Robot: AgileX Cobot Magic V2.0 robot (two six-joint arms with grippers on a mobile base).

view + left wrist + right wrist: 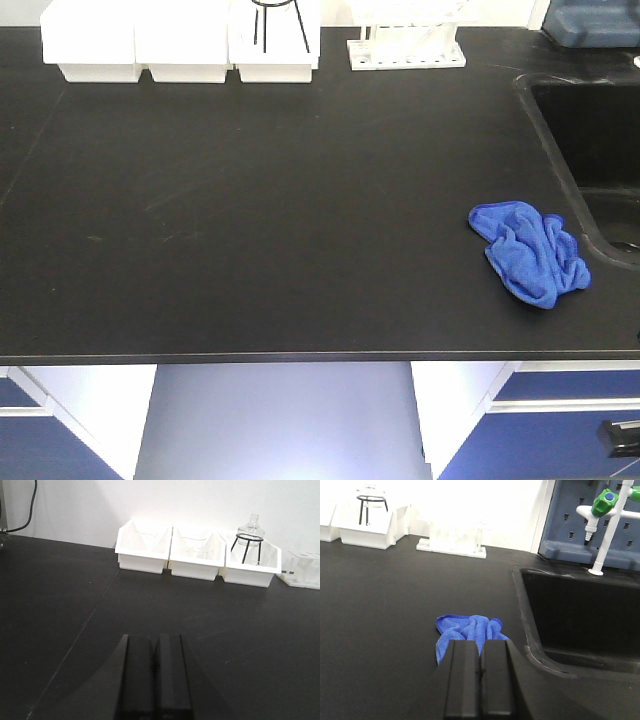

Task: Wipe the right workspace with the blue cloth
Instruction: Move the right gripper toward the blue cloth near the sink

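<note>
Front-facing view: white bins [185, 45] at 11 o'clock; blue cloth [530, 252] crumpled at 3 o'clock on the black benchtop [250, 220], just beside the sink basin [600, 150]; a bit of the right arm shows at the lower right edge.
Left gripper [154, 639]: jaws pressed together, empty, pointing toward the bins at 12 o'clock.
Right gripper [480, 645]: jaws closed on nothing, cloth just ahead at 12 o'clock.
Right workspace: the front-facing and right wrist views show it.
Progress: cloth not yet picked up; by my judgement, all the wiping is left.
Wrist views only: gripper states; the right one adds the tap [602, 510] at 2 o'clock.
</note>
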